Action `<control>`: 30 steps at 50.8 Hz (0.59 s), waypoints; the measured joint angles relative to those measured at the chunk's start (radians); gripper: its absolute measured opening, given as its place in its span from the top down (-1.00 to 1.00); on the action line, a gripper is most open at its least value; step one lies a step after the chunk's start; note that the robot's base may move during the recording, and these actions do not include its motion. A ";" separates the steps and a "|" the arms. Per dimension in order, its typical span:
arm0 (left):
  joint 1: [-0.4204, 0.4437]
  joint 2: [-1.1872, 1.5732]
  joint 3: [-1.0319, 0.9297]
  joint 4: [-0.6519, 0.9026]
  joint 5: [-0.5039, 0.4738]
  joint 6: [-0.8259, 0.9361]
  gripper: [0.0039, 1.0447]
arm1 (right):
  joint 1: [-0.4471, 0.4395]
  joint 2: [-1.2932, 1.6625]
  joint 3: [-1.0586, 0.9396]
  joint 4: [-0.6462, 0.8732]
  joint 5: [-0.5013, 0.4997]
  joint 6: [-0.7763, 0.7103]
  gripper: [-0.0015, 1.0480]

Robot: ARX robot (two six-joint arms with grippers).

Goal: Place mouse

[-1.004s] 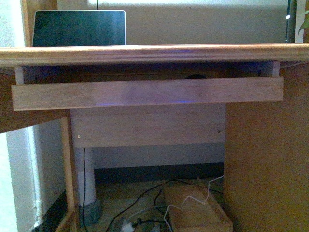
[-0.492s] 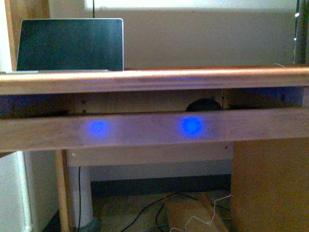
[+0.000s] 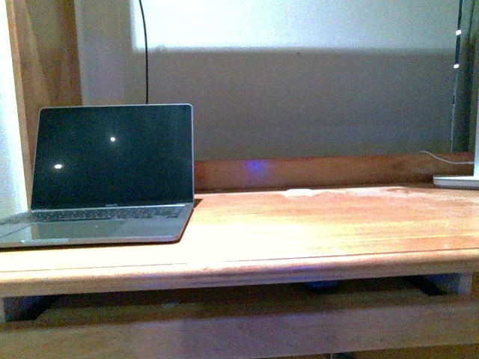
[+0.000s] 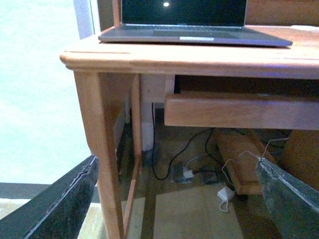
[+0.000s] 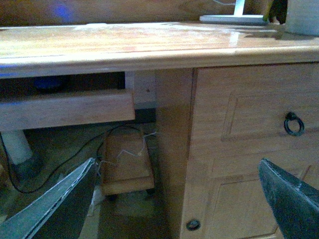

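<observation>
The mouse shows only as a dark sliver (image 3: 323, 285) in the gap between the desktop (image 3: 314, 232) and the pull-out tray's front rail (image 3: 247, 329). In the right wrist view it is a dim dark-blue lump (image 5: 50, 82) on the tray under the desktop. My left gripper (image 4: 177, 199) is open and empty, low in front of the desk's left leg (image 4: 99, 149). My right gripper (image 5: 177, 199) is open and empty, low in front of the drawer cabinet (image 5: 249, 149). Neither gripper shows in the front view.
An open laptop (image 3: 112, 172) with a dark screen stands on the desktop's left. A white flat object (image 3: 456, 181) lies at the far right. Cables and a wooden box on castors (image 4: 239, 159) lie on the floor under the desk. The drawer has a ring handle (image 5: 293, 123).
The front view has risen from below the desk to above the desktop. The tray rail and mouse have dropped to the picture's bottom, and the laptop is now in full view.
</observation>
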 joint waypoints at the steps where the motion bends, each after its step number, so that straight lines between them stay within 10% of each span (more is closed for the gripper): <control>1: 0.000 0.000 0.000 0.000 0.000 0.000 -0.86 | 0.000 0.000 0.000 0.000 0.000 0.000 -0.86; 12: 0.003 0.226 0.055 -0.066 0.069 -0.024 -0.86 | 0.000 0.000 0.000 0.000 0.000 0.000 -0.86; 30: 0.127 1.270 0.223 0.827 0.438 0.690 -0.86 | 0.000 0.000 0.000 0.000 0.000 0.000 -0.86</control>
